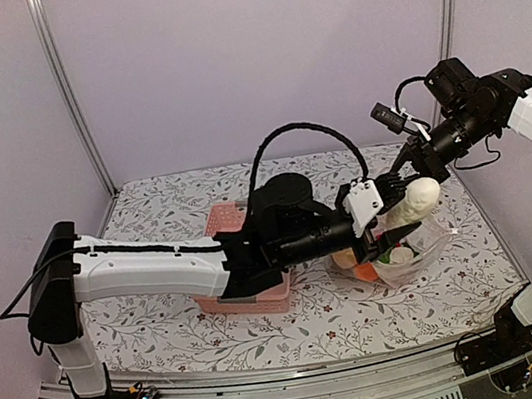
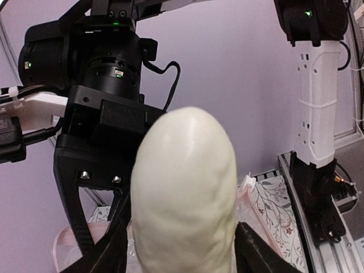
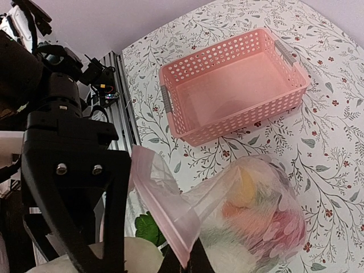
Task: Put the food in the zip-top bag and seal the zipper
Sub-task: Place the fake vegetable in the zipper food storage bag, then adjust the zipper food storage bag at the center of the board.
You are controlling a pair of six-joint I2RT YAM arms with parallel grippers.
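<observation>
Top external view shows the left arm stretched to the right, across the pink basket [image 1: 224,218], with the left end effector [image 1: 384,226] at the mouth of the bag [image 1: 430,246]. Between its fingers is the radish [image 1: 420,197], white and long, tilted with its round tip up and to the right, above the bag.

In the left wrist view the radish fills the middle of the picture. A dark finger stands close on each side of it, so this end effector holds the radish at a middle width.

The right end effector [image 1: 402,176] comes in from the right and from above, just beside the radish. In the right wrist view its fingers are pressed together on the pink zipper [image 3: 162,199] edge of the bag and hold that flap up, so the mouth is open. The green leaves [image 3: 149,227] of the radish are at this opening.

The bag rests on the flowered desk [image 1: 167,210], to the right of the basket and near it. Some food [image 3: 250,210] is inside the bag and shows through the plastic as orange, red, yellow and green pieces, all blurred.
</observation>
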